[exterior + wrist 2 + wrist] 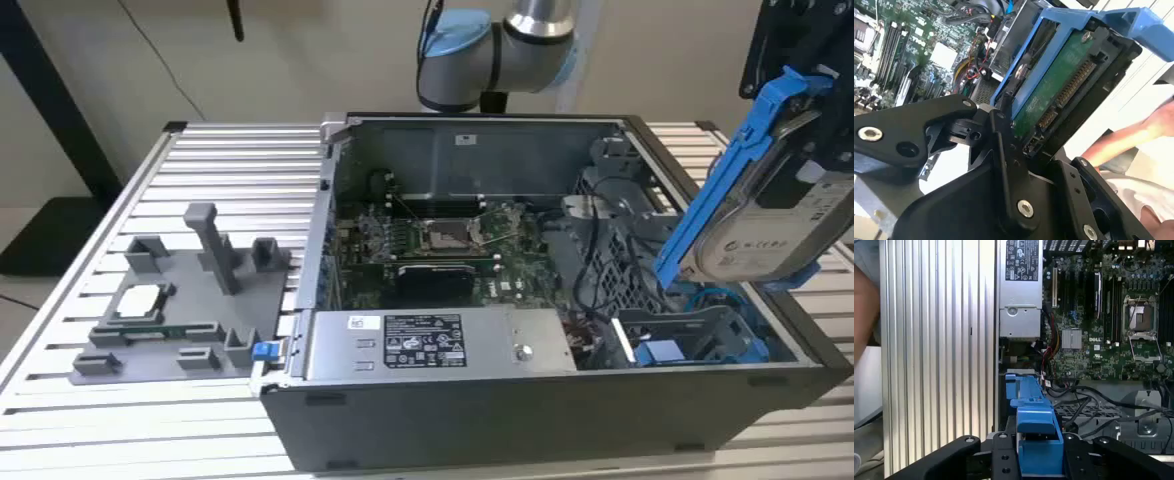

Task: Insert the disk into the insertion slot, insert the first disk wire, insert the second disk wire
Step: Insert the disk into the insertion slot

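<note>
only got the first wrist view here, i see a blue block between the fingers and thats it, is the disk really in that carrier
Observer: Yes. The gripper you see is clamped on the blue carrier. In the exterior view the disk is clipped in it, white label showing.
Operator: is it in the slot yet
Observer: No. In the exterior view it hangs tilted above the insertion slot, clear of the drive cage.
Operator: wheres its connector
Observer: In the second wrist view the connector on the disk's green underside faces the camera.
</note>
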`<state>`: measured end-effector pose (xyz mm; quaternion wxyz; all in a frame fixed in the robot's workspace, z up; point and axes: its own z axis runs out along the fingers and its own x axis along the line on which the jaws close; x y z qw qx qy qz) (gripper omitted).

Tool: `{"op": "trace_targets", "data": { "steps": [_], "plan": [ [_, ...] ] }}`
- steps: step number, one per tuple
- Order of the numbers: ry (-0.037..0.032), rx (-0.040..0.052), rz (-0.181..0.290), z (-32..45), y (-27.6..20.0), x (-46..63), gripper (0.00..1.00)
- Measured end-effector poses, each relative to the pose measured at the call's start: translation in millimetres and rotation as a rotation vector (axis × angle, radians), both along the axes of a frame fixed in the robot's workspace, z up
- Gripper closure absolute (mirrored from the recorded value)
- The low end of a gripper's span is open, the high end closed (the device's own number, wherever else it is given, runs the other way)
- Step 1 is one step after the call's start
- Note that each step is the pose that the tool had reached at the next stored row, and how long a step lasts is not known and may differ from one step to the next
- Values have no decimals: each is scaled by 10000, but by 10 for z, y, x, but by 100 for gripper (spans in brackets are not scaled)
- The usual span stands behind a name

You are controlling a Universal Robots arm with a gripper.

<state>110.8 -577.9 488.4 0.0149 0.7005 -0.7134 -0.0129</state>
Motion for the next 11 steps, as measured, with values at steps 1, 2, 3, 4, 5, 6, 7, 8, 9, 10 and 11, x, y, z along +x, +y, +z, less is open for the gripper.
{"op": "trace_targets", "data": {
  "steps": [1,2,3,4,5,6,7,8,9,10,11],
  "plan": [
    [0,0,0,0,0,0,100],
    [0,0,0,0,0,0,100],
    [0,0,0,0,0,0,100],
    [0,0,0,0,0,0,100],
    [1,-1,0,-1,0,0,100],
    [1,-2,0,-5,0,0,100],
    [0,-1,0,-11,1,0,100],
    [-1,-1,1,-18,0,0,100],
    [-2,0,0,-26,0,0,100],
    [-2,-1,0,-32,0,0,100],
    [-2,0,1,-38,0,0,100]
  ]
}}
